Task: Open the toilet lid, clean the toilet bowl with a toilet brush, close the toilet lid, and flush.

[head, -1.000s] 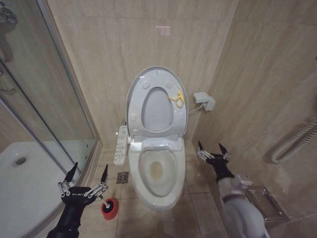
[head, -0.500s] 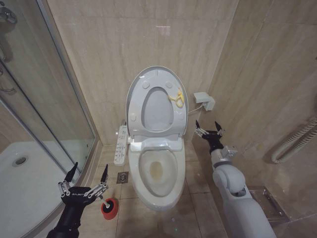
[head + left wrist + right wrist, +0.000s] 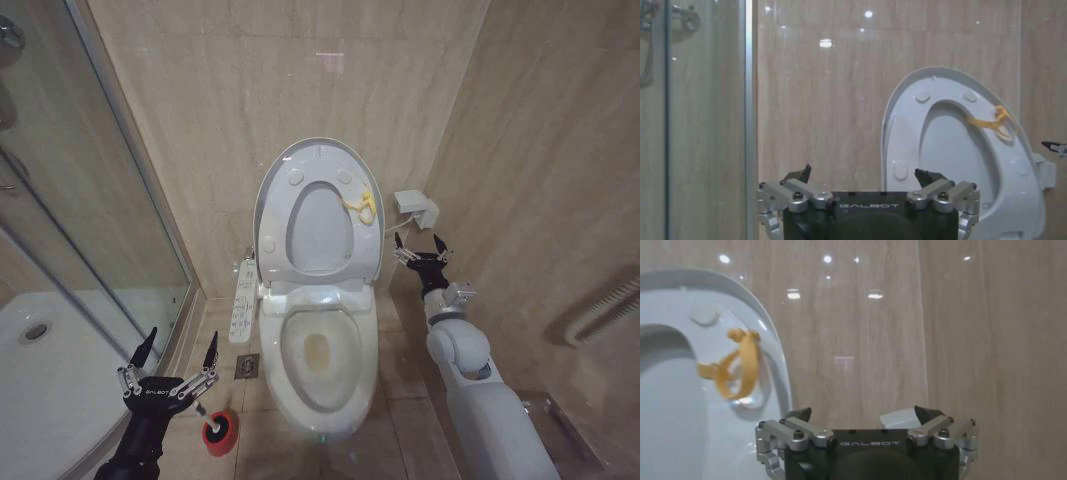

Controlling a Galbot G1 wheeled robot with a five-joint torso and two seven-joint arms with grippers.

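- The glossy white plastic oval toilet lid (image 3: 318, 160) stands upright against the beige tiled wall, with the ring-shaped seat and its yellow loop (image 3: 362, 205) raised against it.
- The white ceramic toilet bowl (image 3: 320, 352) lies uncovered, a yellowish stain at its bottom.
- The right gripper (image 3: 421, 245), fingers spread, hovers just beside the lid's right edge.
- The left gripper (image 3: 174, 350), fingers spread, hangs above the toilet brush's round red holder (image 3: 220, 431).

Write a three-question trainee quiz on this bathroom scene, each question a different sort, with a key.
1. True or false: the toilet lid stands raised against the wall.
2. Which hand is beside the raised lid's edge? A) left hand B) right hand
3. Fill in: the loop on the seat is coloured ____.

Key: 1 true; 2 B; 3 yellow.
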